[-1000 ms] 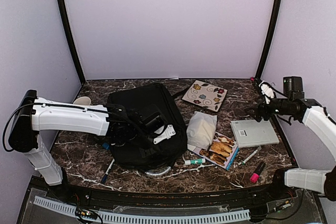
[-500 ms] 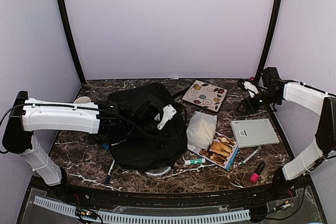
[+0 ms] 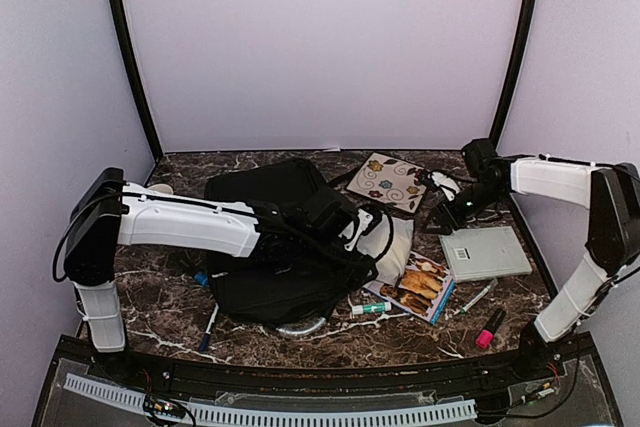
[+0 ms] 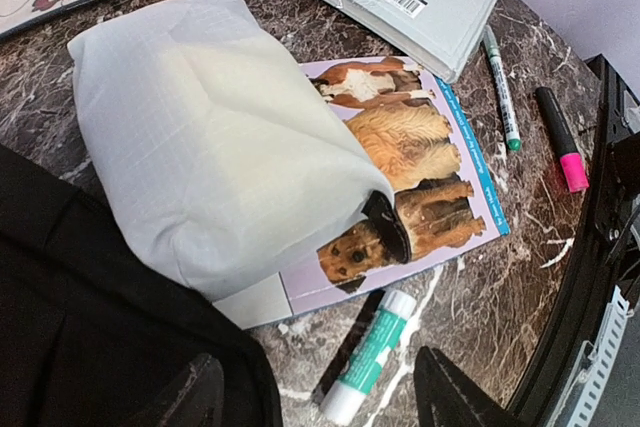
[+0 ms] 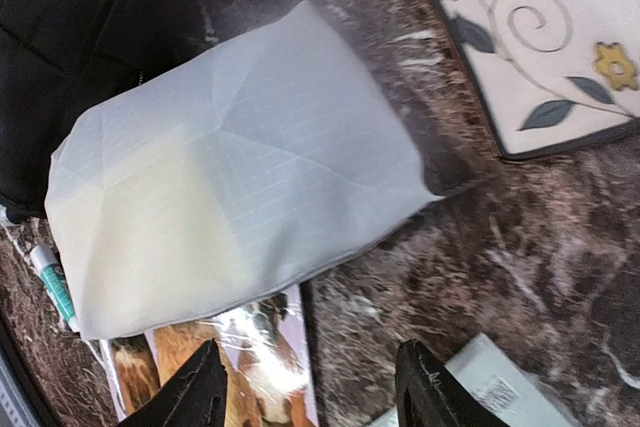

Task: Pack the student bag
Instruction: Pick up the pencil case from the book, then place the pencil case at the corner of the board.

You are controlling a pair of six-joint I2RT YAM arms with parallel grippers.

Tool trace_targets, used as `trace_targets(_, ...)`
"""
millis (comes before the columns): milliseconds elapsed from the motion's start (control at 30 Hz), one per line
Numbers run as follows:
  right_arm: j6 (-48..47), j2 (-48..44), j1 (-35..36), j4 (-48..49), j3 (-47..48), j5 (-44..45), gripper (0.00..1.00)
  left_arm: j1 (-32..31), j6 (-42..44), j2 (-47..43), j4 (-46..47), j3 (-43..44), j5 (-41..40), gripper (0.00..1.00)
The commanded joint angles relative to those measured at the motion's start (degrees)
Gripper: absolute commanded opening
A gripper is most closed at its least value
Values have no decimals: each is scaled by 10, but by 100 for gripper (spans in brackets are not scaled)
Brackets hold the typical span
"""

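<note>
The student bag [image 3: 265, 247] is a large black soft bag lying left of centre; its edge shows in the left wrist view [image 4: 90, 327] and in the right wrist view [image 5: 90, 17]. My left gripper [image 3: 368, 239] reaches across the bag to its right edge. It is open and empty [image 4: 320, 402], low over a green glue stick [image 4: 370, 357]. My right gripper [image 3: 442, 215] is open and empty [image 5: 305, 397]. It hovers above the table just right of a white fabric pouch [image 5: 240, 167].
The white pouch [image 3: 385, 242] lies partly on a dog-picture book [image 3: 420, 287]. A floral notebook [image 3: 390, 180] lies behind. A grey book [image 3: 485, 252], a green marker [image 4: 500, 87] and a pink highlighter [image 3: 490, 328] are at the right. A blue pen [image 3: 207, 325] lies front left.
My left arm has swung right across the bag, bringing its gripper to the bag's right edge. My right gripper has moved left and down towards the pouch.
</note>
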Motion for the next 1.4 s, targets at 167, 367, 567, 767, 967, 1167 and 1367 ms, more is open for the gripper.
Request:
trace_targets(167, 57, 70, 35, 7, 12, -123, 60, 20, -23, 39, 10, 53, 4, 70)
trace_targets(367, 91, 113, 39, 20, 28, -145, 59, 36, -21, 55, 12, 46, 17, 70)
trace_targets(567, 119, 156, 46, 31, 59, -147, 28, 36, -16, 62, 25, 30, 37, 69)
trace_targets(767, 106, 137, 40, 4, 80, -150, 0, 36, -9, 56, 8, 26, 33, 67)
trace_targets(967, 102, 86, -25, -3, 59, -136, 0, 36, -6, 35, 14, 8, 32, 67)
trace_targets(1167, 103, 47, -119, 14, 33, -152, 0, 37, -3, 35, 28, -1, 36, 66)
trace_targets(1367, 143, 37, -186, 70, 41, -139, 0, 36, -15, 45, 46, 4, 59, 66)
